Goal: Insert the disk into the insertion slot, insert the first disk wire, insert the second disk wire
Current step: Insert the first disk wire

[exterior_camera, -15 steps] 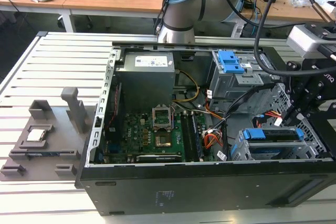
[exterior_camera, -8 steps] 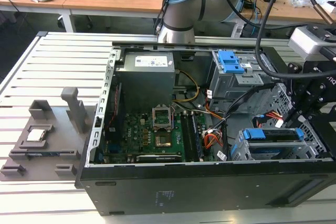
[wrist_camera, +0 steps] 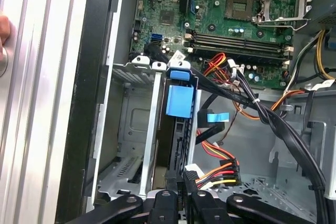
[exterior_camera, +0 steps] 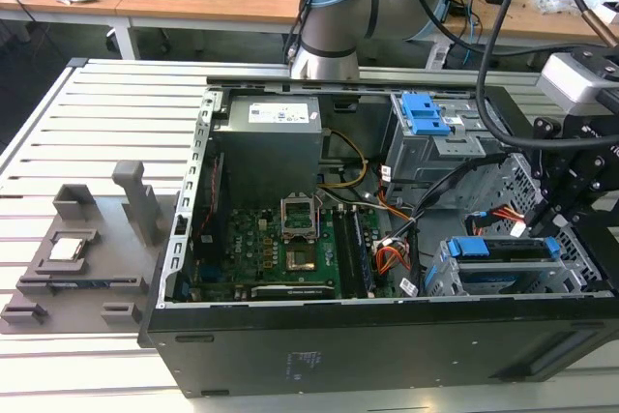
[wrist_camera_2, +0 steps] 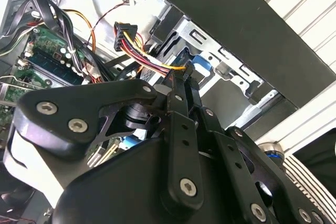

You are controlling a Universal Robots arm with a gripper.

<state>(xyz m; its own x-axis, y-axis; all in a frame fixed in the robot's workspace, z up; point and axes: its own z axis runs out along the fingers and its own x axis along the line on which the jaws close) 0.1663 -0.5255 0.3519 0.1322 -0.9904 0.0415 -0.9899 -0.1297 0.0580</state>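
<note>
The disk sits inside the insertion slot, at the near corner of the open computer case on the exterior view's right. Its blue carrier shows edge-on between the cage walls. My gripper hangs over the far end of that cage. In both wrist views the fingers stand close together, and a bundle of red, orange, yellow and black wires ends at my gripper, apparently held. The same bundle runs to my gripper. A blue-tipped flat wire lies loose beside the disk.
A taller grey cage with a blue latch plate stands behind the slot. The motherboard and power supply fill the rest of the case. Thick black cables cross beside the cage. A grey fixture sits on the slatted table.
</note>
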